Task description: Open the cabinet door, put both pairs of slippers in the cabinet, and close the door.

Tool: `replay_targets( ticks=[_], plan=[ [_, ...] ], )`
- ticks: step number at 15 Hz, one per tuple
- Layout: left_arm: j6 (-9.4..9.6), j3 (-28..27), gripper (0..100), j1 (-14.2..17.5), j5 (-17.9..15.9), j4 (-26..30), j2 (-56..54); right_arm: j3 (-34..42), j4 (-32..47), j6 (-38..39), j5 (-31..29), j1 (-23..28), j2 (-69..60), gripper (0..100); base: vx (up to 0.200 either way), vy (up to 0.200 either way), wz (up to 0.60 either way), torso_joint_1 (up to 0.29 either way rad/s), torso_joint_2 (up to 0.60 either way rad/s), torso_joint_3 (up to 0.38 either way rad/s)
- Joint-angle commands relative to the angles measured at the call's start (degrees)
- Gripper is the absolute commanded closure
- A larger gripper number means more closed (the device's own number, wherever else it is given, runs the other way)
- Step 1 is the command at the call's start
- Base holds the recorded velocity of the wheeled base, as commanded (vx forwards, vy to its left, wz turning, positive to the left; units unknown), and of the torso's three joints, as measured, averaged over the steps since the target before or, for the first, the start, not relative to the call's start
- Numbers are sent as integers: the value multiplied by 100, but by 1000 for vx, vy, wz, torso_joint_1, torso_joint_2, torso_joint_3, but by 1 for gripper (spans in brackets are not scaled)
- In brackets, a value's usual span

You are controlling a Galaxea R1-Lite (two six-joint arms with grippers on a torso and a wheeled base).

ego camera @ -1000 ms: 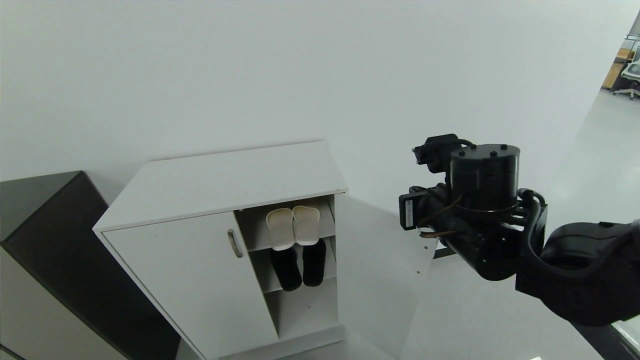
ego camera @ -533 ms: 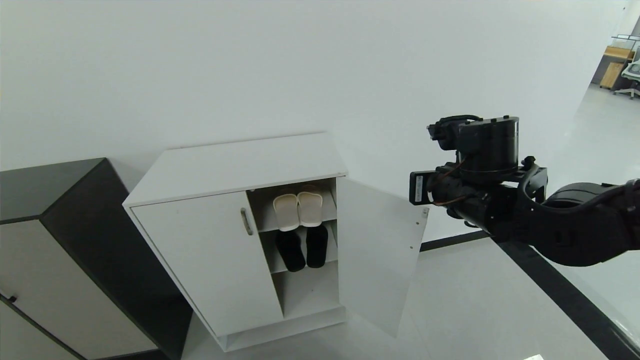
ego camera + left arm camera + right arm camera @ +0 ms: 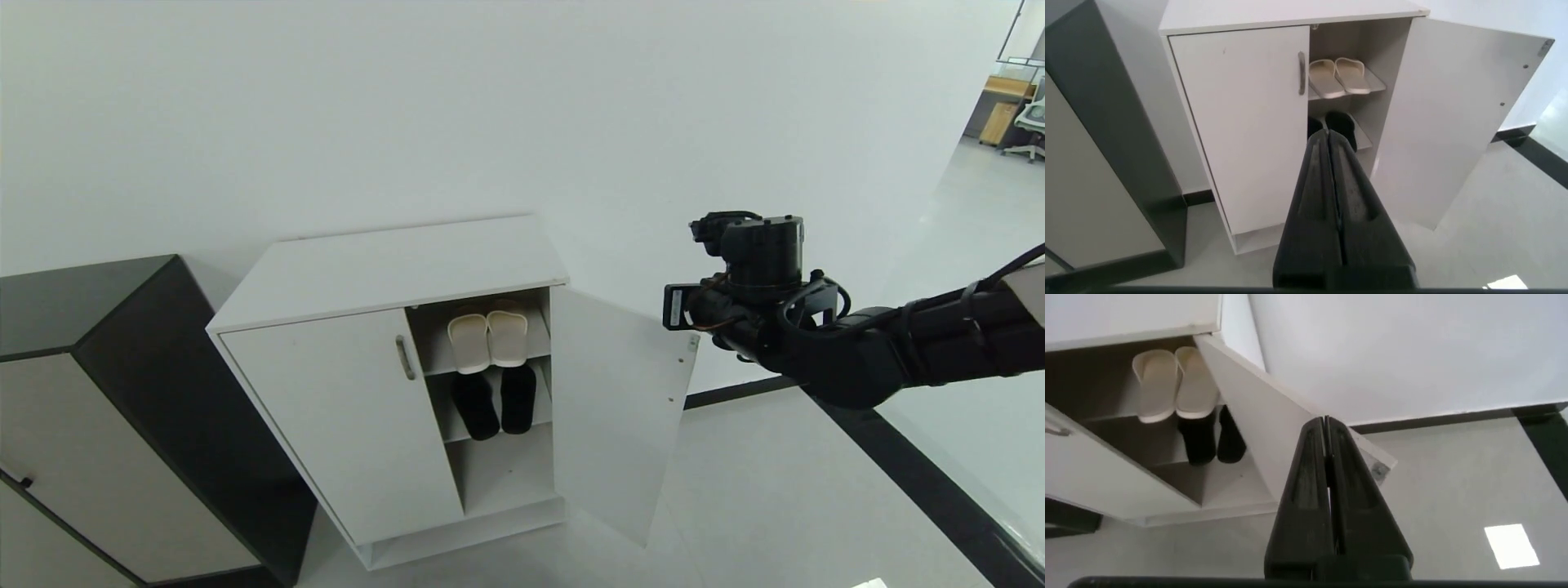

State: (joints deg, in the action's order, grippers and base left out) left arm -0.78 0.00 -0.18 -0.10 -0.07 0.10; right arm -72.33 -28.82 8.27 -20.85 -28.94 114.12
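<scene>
White slippers lie on the cabinet's top shelf, black pair one shelf below. Door on the cabinet's right is wide open. Our right end effector, closed & empty, hangs by the door's free edge. Left end effector is likewise closed, in front of the cabinet. Risks: our push could slip off the edge, or slipper heels could block the door.

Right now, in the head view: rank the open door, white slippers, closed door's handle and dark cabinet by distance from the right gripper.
1. open door, right side, its free edge next to the gripper
2. white slippers, top shelf inside
3. handle, on the closed left door
4. dark cabinet, far left
</scene>
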Motion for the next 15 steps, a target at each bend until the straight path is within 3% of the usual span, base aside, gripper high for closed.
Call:
replay_targets(
  ticks=[1, 15],
  plan=[
    [-1, 0, 100, 1, 1, -1, -1, -53, -27, 0, 28, 108, 313, 100, 0, 0, 0, 0, 0, 0],
    [-1, 0, 100, 1, 1, -1, -1, -291, -467, 0, 28, 477, 1069, 100, 0, 0, 0, 0, 0, 0]
  ],
)
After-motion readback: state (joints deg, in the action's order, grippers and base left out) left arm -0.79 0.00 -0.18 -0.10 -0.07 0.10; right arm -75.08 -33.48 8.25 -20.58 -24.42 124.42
